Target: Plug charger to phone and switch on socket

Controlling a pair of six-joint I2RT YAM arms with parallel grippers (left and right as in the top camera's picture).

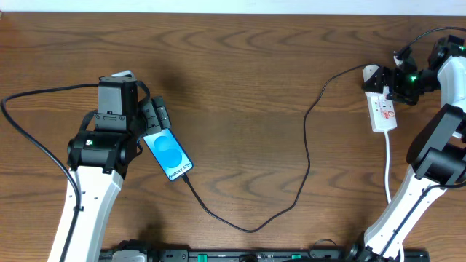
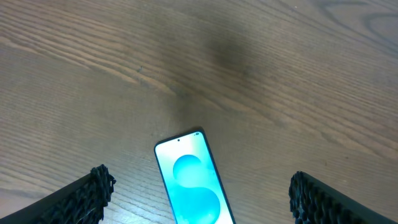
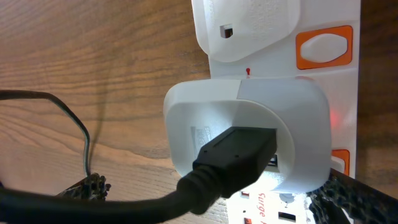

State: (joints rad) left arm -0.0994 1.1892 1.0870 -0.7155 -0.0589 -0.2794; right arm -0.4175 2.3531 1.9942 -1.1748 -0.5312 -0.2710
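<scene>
The phone lies face up on the wooden table, left of centre in the overhead view. It is tilted, with its lit blue screen showing and its lower end towards the bottom of the frame. The left gripper is released. Its two black fingers stand wide apart in the bottom corners of the left wrist view, the phone's upper end shows between them, and neither pad touches it.

The charger cable meets the phone's lower end and looks plugged in there, though the joint is too small in the overhead view to be certain. From the phone it loops towards the bottom centre of the frame, then climbs to the upper right and reaches the power strip.

The power strip lies lengthwise at the right side, and its white cord trails down the frame. In the right wrist view a white adapter sits in the strip with the cable's black connector pushed into it. An orange rocker switch sits at the upper right of that view.

The right gripper is also released. Its fingertips show low in the frame on either side of the adapter, the right-hand one right up at its edge.
</scene>
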